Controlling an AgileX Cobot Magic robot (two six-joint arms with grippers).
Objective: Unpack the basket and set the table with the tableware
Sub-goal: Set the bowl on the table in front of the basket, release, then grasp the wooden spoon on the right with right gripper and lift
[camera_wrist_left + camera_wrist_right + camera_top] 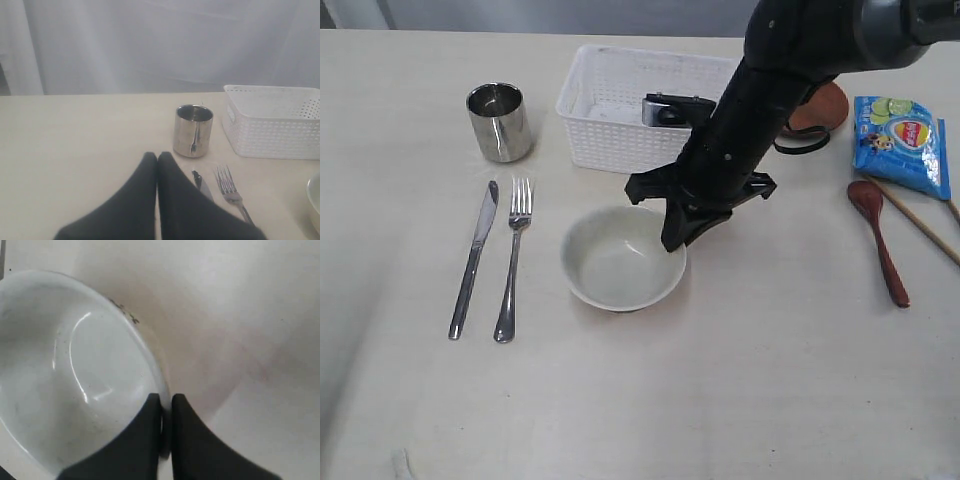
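Note:
The off-white bowl (620,262) (75,375) stands on the table (770,380) in front of the white basket (620,140) (270,135). My right gripper (678,240) (166,399) is shut on the bowl's right rim, one finger inside and one outside. Left of the bowl lie the steel knife (473,258) (200,181) and fork (513,258) (230,190), with the steel cup (500,122) (193,131) behind them. A wooden spoon (880,240) and chopsticks (920,225) lie at the right. The brown plate (825,105) is mostly hidden behind my arm. My left gripper (157,156) is shut and empty, well up over the table near the knife.
A blue chip bag (902,140) lies at the far right beside the spoon. The camera on my right wrist shows in front of the basket. The right arm crosses over the basket's right end. The table top runs on past the left side of the exterior view.

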